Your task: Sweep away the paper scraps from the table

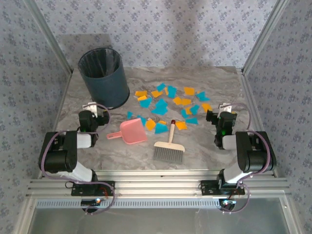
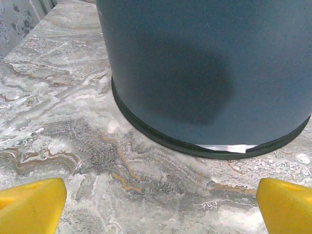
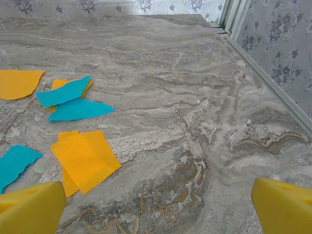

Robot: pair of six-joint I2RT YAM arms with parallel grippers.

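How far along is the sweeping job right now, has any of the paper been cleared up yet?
Nothing looks done: the paper scraps lie spread over the table, and the pink dustpan looks empty. Nothing is in hand: the left end effector and right end effector are open and empty, the brush lying untouched. Left: all the sweeping, and likely emptying into the bin.

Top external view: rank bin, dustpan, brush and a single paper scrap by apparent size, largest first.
1. dark bin, clearly the largest.
2-3. pink dustpan and brush look about alike, handles included, so I won't rank them.
4. Any one of the paper scraps is the smallest by far.
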